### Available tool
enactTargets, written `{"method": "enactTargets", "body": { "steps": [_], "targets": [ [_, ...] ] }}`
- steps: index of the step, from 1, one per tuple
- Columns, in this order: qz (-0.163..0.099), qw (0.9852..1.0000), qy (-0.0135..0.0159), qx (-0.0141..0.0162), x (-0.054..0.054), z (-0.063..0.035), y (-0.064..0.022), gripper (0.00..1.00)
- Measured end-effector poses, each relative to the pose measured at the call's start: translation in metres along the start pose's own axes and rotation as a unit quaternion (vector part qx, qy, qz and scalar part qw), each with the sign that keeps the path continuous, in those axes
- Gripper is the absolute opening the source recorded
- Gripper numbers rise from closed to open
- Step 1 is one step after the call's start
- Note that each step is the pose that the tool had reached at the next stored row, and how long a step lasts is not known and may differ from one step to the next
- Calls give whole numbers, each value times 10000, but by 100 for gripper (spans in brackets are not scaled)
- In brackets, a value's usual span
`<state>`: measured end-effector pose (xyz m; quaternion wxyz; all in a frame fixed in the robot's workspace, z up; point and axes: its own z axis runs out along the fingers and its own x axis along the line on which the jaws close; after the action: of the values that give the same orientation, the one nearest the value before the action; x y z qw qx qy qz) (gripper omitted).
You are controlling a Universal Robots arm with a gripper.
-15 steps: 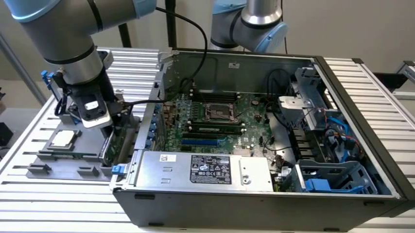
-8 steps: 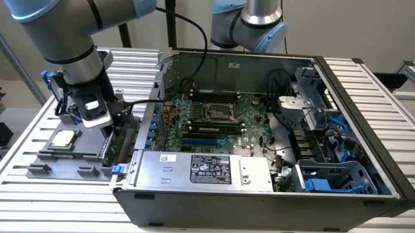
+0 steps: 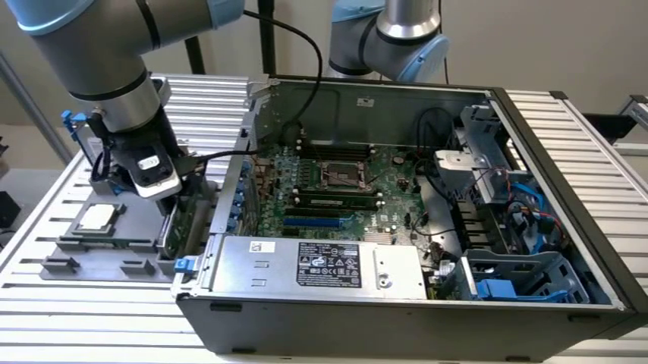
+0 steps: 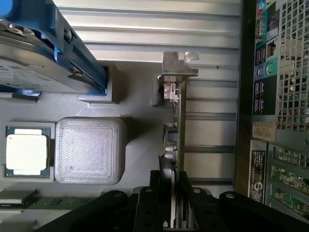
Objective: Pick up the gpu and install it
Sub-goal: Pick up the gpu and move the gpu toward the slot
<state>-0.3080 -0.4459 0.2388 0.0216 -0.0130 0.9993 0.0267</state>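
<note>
You can't make out a single word here. The power supply (image 3: 233,265) carries a black label (image 3: 329,265) with white print, and a white sticker (image 3: 262,246) sits at the label's 10 o'clock. Both are too small to read. On the case rear (image 4: 263,96), a tan sticker (image 4: 263,131) and a dark label (image 4: 258,169) are equally unreadable.

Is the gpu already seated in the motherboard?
No, the gpu stands on edge in the grey holder outside the computer case, right at the gripper.
</note>
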Motion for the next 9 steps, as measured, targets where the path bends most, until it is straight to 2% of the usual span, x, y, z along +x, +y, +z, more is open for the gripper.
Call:
{"method": "enactTargets", "body": {
  "steps": [3,9],
  "targets": [
    [-85,10000,4,-3,1,0,-1,0],
    [-86,10000,3,-4,0,-15,-1,0]
  ]
}}
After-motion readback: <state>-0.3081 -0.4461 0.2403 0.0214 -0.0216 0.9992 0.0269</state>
